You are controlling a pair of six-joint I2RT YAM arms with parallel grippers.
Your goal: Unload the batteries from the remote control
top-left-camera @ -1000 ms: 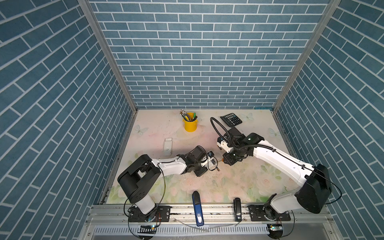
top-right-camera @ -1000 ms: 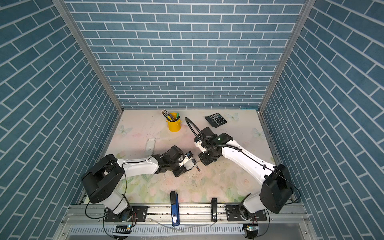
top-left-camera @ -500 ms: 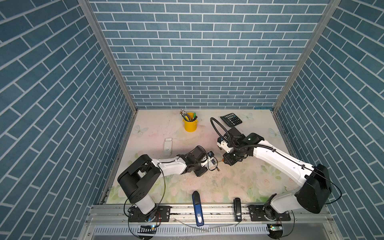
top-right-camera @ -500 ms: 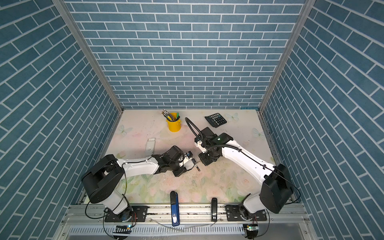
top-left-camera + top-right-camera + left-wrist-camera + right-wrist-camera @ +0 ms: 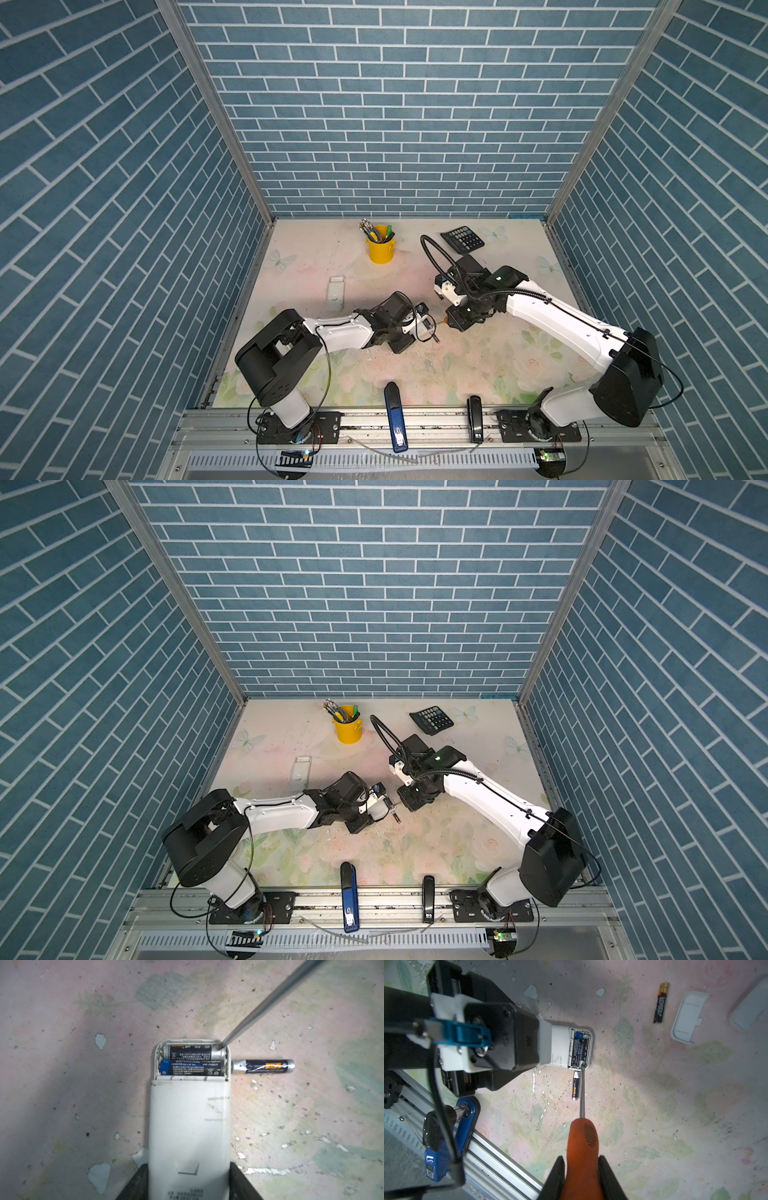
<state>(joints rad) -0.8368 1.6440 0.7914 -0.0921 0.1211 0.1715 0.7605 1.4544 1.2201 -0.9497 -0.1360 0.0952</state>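
Observation:
My left gripper point(image 5: 189, 1169) is shut on the white remote control point(image 5: 189, 1126), which lies with its back up and its compartment uncovered. Two batteries sit inside it, a dark one point(image 5: 193, 1052) and a blue-ended one point(image 5: 191, 1068). A third battery point(image 5: 262, 1066) lies on the mat just beside the remote. My right gripper point(image 5: 581, 1162) is shut on an orange-handled screwdriver point(image 5: 582, 1142). Its shaft point(image 5: 270, 1001) comes in slanted, with the tip at the metal end of the dark battery. Another battery point(image 5: 660, 1003) and a white cover point(image 5: 688, 1016) lie farther off.
A second white flat piece point(image 5: 336, 293) lies behind my left forearm. A yellow cup of pens point(image 5: 380, 249) and a calculator point(image 5: 462, 240) stand at the back. A blue stapler point(image 5: 395, 415) and a black one point(image 5: 474, 417) rest on the front rail.

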